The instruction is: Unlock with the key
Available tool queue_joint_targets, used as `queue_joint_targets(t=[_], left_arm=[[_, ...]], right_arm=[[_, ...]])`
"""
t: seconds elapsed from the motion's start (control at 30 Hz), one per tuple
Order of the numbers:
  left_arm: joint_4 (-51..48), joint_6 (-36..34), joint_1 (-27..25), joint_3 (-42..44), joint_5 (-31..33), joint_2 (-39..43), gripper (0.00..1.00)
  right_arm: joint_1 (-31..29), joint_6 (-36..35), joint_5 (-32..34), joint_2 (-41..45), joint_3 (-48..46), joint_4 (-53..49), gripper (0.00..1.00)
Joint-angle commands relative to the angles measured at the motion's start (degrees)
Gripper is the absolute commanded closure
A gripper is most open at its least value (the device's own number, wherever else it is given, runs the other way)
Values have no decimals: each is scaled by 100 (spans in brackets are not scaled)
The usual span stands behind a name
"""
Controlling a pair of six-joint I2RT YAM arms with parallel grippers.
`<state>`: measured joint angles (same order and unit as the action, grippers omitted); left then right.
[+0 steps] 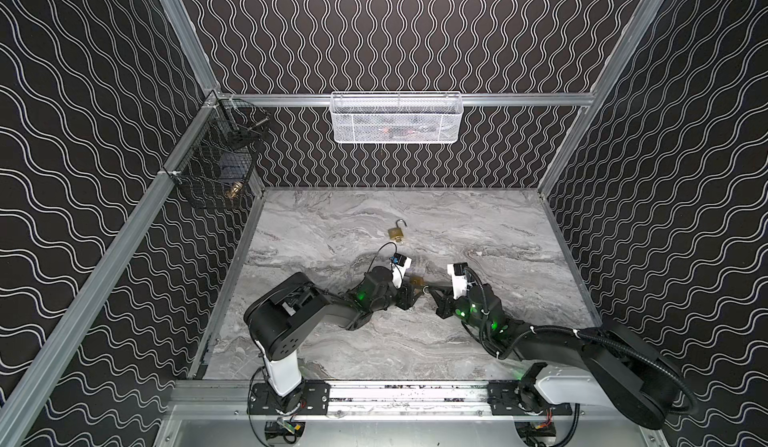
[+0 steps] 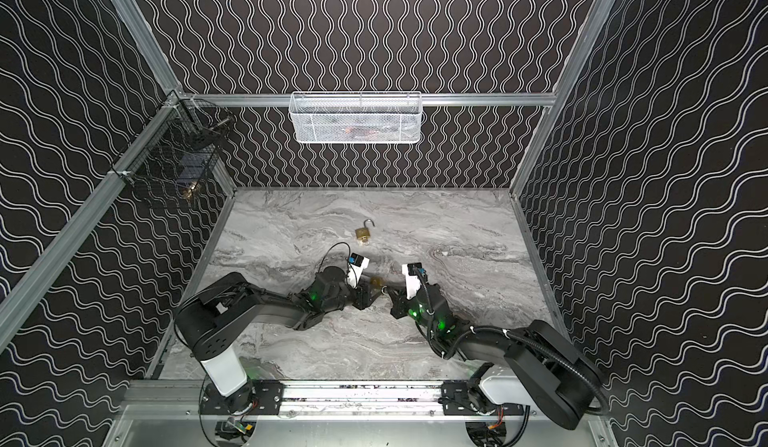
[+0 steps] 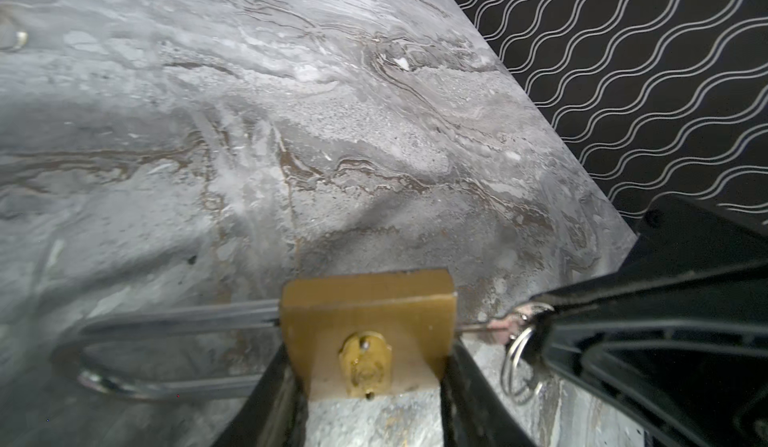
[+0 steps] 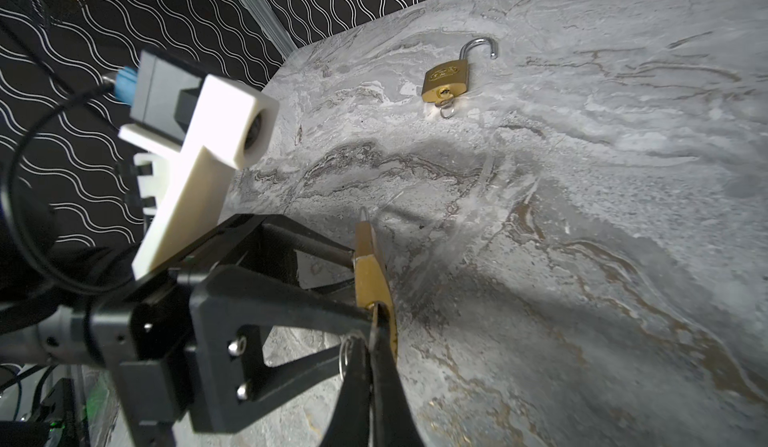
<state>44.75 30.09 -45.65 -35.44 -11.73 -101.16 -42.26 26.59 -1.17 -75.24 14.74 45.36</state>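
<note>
The left hand (image 3: 368,376) grips the brass padlock (image 3: 365,303) by its two flanks, half closed around it. The keyhole face is turned toward the right hand and the steel shackle (image 3: 137,386) juts away from the right hand (image 4: 374,328). The right hand is pinched tight on the key (image 3: 492,327), whose blade meets the padlock's side. A second padlock (image 4: 446,77) lies open on the bench (image 3: 291,133), beyond both hands.

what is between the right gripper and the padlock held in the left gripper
The key: its blade bridges the short gap from the right gripper to the padlock, ring dangling below. The left wrist view shows it best.
</note>
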Motion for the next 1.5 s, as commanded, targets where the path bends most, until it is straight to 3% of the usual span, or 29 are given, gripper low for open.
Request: queue_joint_targets(t=[0.0,0.27,0.53,0.77,0.93,1.47], left_arm=[[818,158,-17,-20,112,100,91],[528,178,-14,-209,9,-55,93],[-730,-333,-15,-402,-347,29,91],[-1467,-719,-54,-647,-426,-182,88],[-1154,-630,-91,-530,-462,-318,80],[-936,-901,-322,-450,-643,-503,54]], right_arm=[[-119,163,-1039,-144,128,571,100],[-186,131,-1324,-414,158,784,100],[-160,163,-1184,-210,-73,750,100],[-142,345,-1319,-534,-244,1111,100],[-142,575,-1282,-850,-420,1717,100],[-142,545,-1272,-1046,-235,1756,100]])
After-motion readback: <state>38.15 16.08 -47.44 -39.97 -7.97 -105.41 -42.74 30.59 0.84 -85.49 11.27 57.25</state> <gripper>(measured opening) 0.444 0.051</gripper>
